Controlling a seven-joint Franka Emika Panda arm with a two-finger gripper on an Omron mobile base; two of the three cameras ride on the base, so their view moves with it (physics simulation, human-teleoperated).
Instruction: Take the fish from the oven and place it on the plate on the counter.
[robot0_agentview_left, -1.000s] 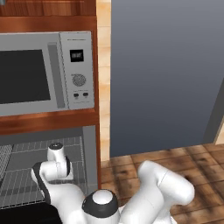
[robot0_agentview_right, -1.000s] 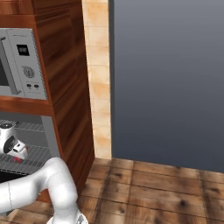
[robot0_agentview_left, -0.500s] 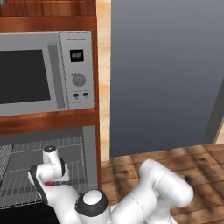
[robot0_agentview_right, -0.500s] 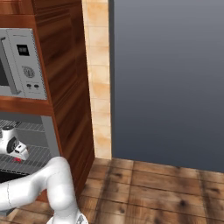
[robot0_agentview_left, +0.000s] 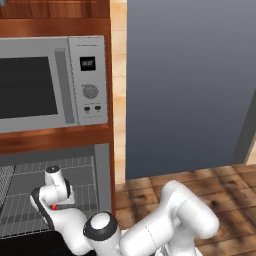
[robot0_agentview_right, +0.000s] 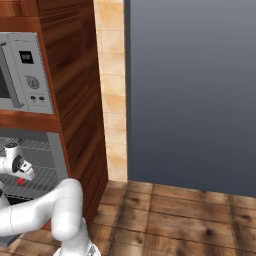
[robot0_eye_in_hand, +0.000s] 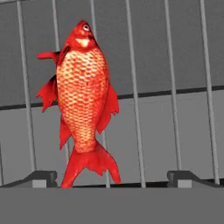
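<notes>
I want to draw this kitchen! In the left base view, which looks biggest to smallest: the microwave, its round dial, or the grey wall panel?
Largest: grey wall panel.
Next: microwave.
Smallest: round dial.
The panel stands farther back, so it may be even bigger.

We saw the fish (robot0_eye_in_hand: 84, 105) lying on the wire rack (robot0_eye_in_hand: 175, 87) inside the oven (robot0_agentview_left: 102, 175), ahead of the fingertips (robot0_eye_in_hand: 41, 178) of our claw (robot0_eye_in_hand: 111, 178). The microwave (robot0_agentview_left: 50, 82) sat above the oven; a wall (robot0_agentview_left: 190, 80) stood to their right.

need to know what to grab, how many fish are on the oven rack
1. The fish lies flat on the rack, just ahead of the open pincer. Rack parts outside the views could hold more.
</notes>
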